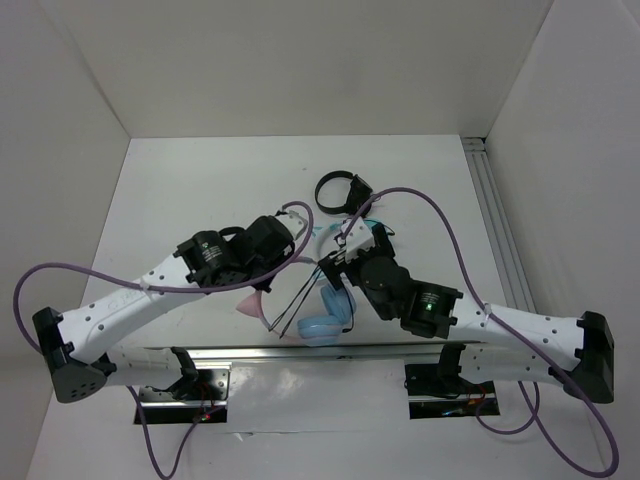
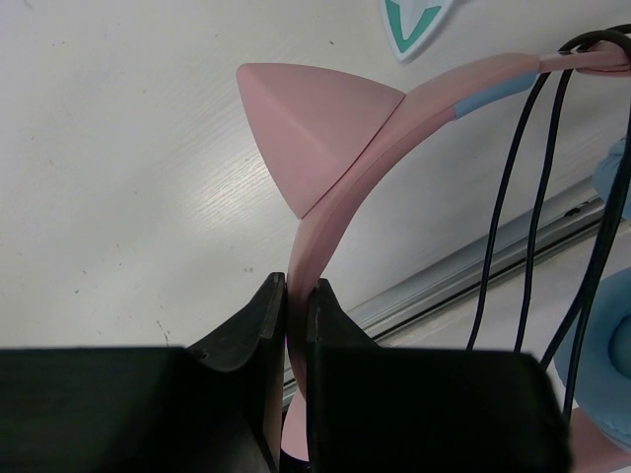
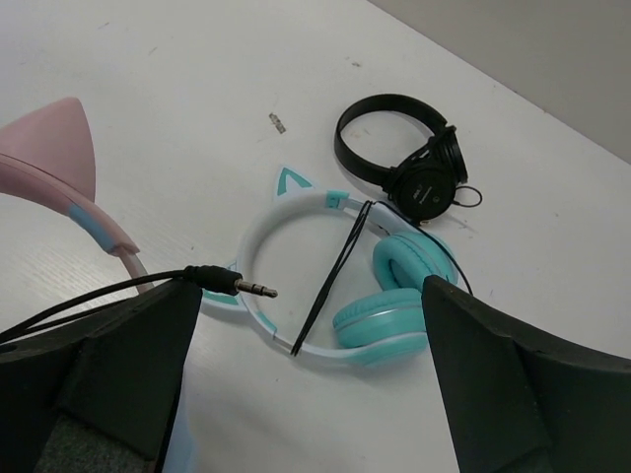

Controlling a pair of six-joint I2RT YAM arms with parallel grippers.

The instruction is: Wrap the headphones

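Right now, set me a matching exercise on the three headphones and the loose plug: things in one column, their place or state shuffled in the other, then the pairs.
Things
1. pink headband
2. teal-cupped headphones
3. black headphones
4. jack plug

Place or state
a. cable wound across its white band
b. unplugged, at the end of a thin black cable
c. pinched in the shut left gripper
d. on the table, farthest from the arm bases

Pairs: 1-c, 2-a, 3-d, 4-b
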